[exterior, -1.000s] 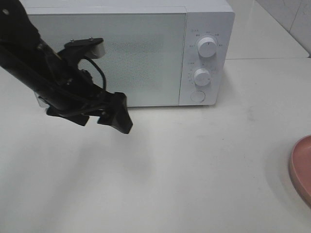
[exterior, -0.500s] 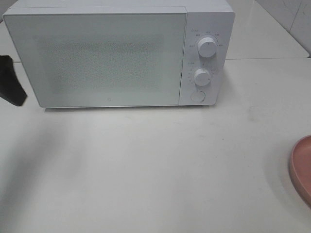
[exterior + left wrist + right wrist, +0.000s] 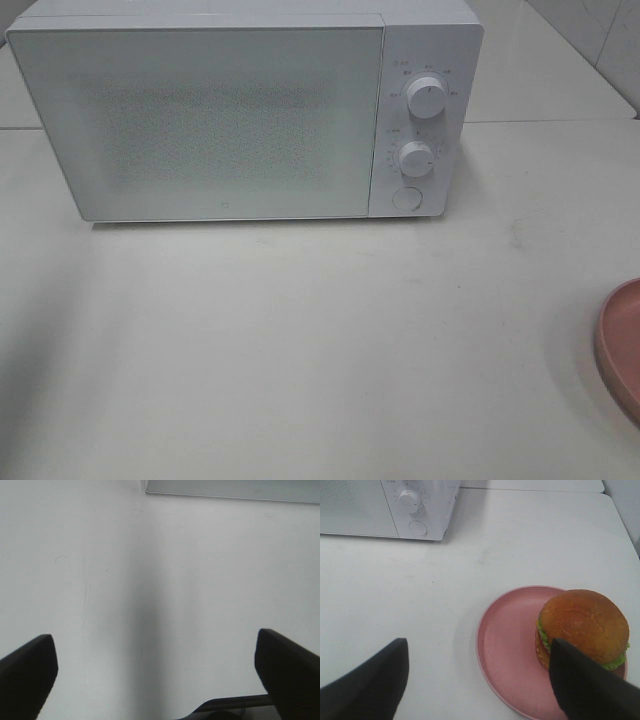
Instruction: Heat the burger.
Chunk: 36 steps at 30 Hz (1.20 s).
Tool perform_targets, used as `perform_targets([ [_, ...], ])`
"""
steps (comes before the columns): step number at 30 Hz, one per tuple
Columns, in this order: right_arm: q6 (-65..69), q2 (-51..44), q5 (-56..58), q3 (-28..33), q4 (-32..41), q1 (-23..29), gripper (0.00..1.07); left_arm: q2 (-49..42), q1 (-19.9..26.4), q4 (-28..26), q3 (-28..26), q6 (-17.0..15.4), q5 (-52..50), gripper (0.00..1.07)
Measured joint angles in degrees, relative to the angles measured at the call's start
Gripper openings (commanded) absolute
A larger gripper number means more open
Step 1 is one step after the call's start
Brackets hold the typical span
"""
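Observation:
The burger with its golden-brown bun and green lettuce sits on a round pink plate in the right wrist view; in the exterior high view only the plate's edge shows at the far right and the burger is out of view. The white microwave stands at the back with its door shut. My right gripper is open above the table, its fingers either side of the plate's near part. My left gripper is open over bare table near the microwave's bottom edge. Neither gripper shows in the exterior high view.
The microwave has two white dials and a round button on its right panel; the lower dial and the button also show in the right wrist view. The white table lies in front of it.
My left arm, which was in front of the microwave door a second ago, has drawn back to the left and left the exterior high view. The microwave and plate have not moved.

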Motion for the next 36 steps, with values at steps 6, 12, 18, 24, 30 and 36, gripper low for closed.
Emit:
perform_targets([
  [6, 0.0, 0.0, 0.0, 0.0, 0.0, 0.0, 0.75, -8.7, 0.0, 1.6, 6.0, 0.0, -2.4, 1.02],
  [12, 0.0, 0.0, 0.0, 0.0, 0.0, 0.0, 0.75, -17.8, 0.0, 2.8, 13.5, 0.0, -4.6, 1.02],
  [18, 0.0, 0.0, 0.0, 0.0, 0.0, 0.0, 0.75, -24.4, 0.0, 2.5, 20.6, 0.0, -5.9, 1.02],
  [24, 0.0, 0.0, 0.0, 0.0, 0.0, 0.0, 0.75, -29.3, 0.0, 2.4, 25.7, -0.1, -5.7, 1.02],
  [30, 0.0, 0.0, 0.0, 0.0, 0.0, 0.0, 0.75, -30.4, 0.0, 2.5, 25.8, -0.2, -5.7, 1.02],
  [36, 0.0, 0.0, 0.0, 0.0, 0.0, 0.0, 0.75, -30.5, 0.0, 2.6, 27.5, -0.3, -2.6, 1.02],
])
